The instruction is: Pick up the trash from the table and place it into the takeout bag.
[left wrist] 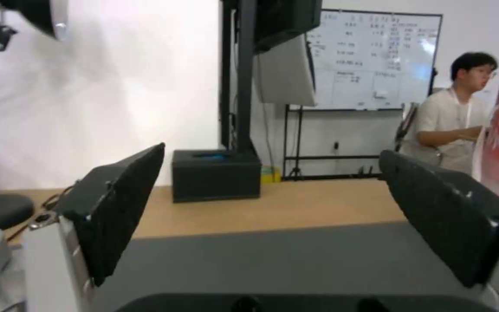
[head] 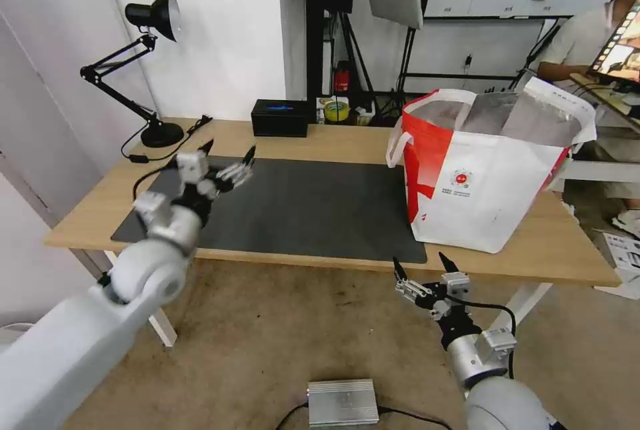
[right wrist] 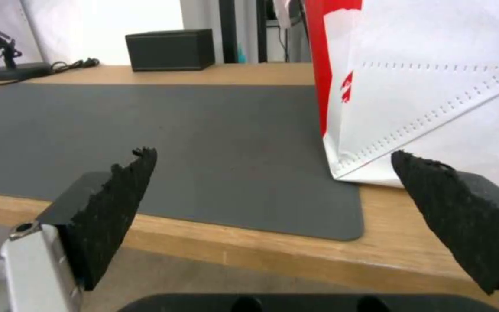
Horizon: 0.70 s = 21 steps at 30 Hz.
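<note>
The takeout bag stood on the tabletop, right of the mat. The right gripper, fingers apart, hung nearer it; the left gripper, also spread, hovered over the mat's far-left side.

1. A mat lies on the worktop.
2. The takeout bag stands on the worktop's right part, its base overlapping the mat's right edge.
3. A box sits behind the mat at the rear edge.
4. A desk lamp stands at the rear left corner.
5. The left claw hangs above the mat's left part.
6. The right claw is before the front edge, below the bag.
</note>
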{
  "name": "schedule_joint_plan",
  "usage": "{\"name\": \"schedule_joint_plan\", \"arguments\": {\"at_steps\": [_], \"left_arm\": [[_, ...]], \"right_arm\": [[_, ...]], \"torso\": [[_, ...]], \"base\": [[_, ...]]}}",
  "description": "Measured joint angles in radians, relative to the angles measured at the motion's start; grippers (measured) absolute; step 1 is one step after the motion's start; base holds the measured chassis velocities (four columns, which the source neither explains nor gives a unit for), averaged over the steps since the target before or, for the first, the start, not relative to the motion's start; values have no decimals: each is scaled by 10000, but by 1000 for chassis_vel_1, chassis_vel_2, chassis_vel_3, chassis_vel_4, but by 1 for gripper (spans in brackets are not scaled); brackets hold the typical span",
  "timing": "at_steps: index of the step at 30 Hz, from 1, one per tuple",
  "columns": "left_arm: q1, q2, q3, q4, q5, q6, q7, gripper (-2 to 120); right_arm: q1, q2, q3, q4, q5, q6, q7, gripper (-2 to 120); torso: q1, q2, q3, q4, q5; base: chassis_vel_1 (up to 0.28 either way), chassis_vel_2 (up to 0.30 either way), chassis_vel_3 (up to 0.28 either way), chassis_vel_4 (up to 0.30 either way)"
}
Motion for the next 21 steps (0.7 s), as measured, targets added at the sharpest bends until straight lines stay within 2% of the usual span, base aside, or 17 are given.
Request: {"name": "schedule_joint_plan", "arguments": {"at_steps": [6, 7, 10, 14, 21], "left_arm": [[1969, -530, -1350, -171, 1001, -491, 142, 100], [1969, -530, -1350, -171, 1001, -491, 142, 100], [3395, -1018, -2255, -202, 1358, -915, 412, 100], [4348, -1402, -2752, -190, 1485, -1360, 845, 100], [5018, -1730, -3162, -124, 1532, -1693, 1231, 100]], "right_arm": [[0, 0, 0, 0, 0, 0, 0, 100], [0, 0, 0, 0, 0, 0, 0, 100], [0, -1, 0, 0, 0, 0, 0, 100], [0, 0, 0, 0, 0, 0, 0, 100], [0, 0, 0, 0, 0, 0, 0, 100]], "torso": [[1, 0, -1, -1, 4], [1, 0, -1, -1, 4], [1, 0, -1, 1, 3], [0, 0, 0, 4, 1], [0, 0, 1, 2, 3]], "base": [[0, 0, 0, 0], [0, 0, 0, 0], [0, 0, 0, 0], [0, 0, 0, 0], [0, 0, 0, 0]]}}
